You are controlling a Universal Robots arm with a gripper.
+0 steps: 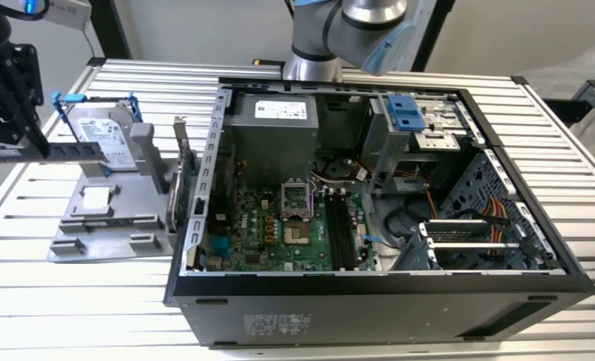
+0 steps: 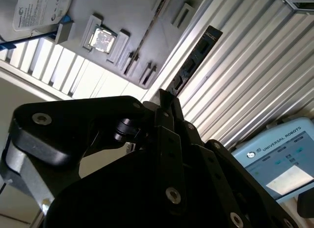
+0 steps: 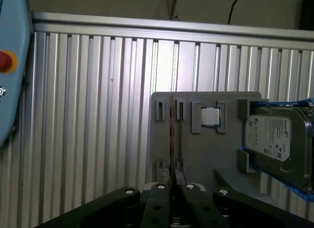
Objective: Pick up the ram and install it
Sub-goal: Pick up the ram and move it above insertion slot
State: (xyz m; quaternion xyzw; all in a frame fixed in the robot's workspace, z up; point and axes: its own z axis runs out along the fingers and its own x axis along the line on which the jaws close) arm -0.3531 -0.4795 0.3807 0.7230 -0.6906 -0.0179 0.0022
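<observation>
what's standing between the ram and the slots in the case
The end effector grips the ram. In the exterior view, the flat-lying hard drive, a bracketed card and the case wall stand between it and the motherboard slots.

Robotics lab | slatted aluminium bench point(image 1: 77, 301) | opened PC case point(image 1: 377, 310) | teach pendant point(image 2: 280, 159)

Printed label on hard drive point(image 3: 274, 139); sticker on power supply point(image 1: 272, 139); lettering on pendant screen point(image 2: 277, 162).

pincer point(image 1: 21, 139): holds ram point(image 1: 77, 149) | ram: by grey holder point(image 1: 107, 226) | case point(image 1: 377, 312): open
</observation>
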